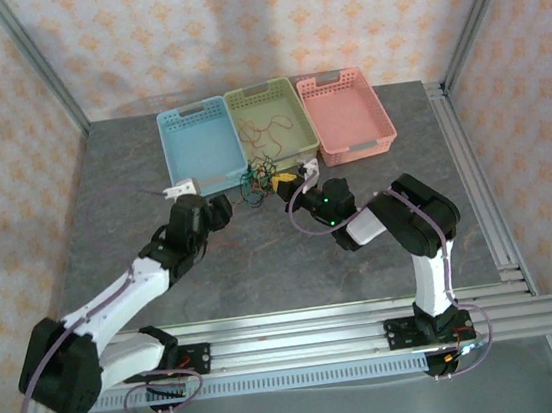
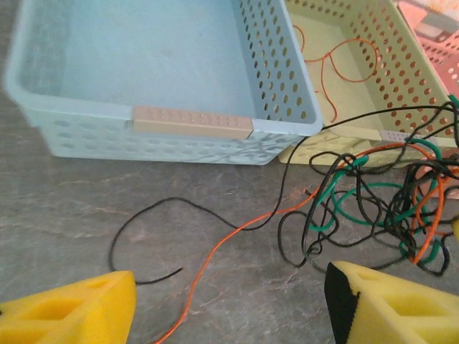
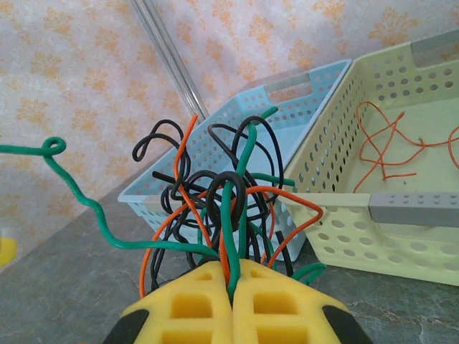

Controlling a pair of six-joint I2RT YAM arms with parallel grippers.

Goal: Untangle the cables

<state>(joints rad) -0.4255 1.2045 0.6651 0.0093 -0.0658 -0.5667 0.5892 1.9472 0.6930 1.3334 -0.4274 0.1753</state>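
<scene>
Where cables (image 3: 228, 208) knot, pincer (image 3: 232, 278) (right) clamps.

My right gripper (image 3: 232, 278) sits bottom centre, jaws clamped on the cables (image 3: 227, 215), a tangle rising mid-frame. Blue basket (image 3: 308, 79) behind it; yellow-green basket (image 3: 337, 201) at right holds a loose orange strand (image 3: 388, 142).

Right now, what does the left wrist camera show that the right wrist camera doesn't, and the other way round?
Left wrist view adds: the left gripper, open, with a loose black strand and an orange strand lying on the table ahead of it.
Right wrist view adds: the right gripper shut on the tangle of cables, a green strand curling off to the left, and the patterned wall.
Both share the tangle, the blue basket, and the yellow-green basket with an orange cable lying inside.
</scene>
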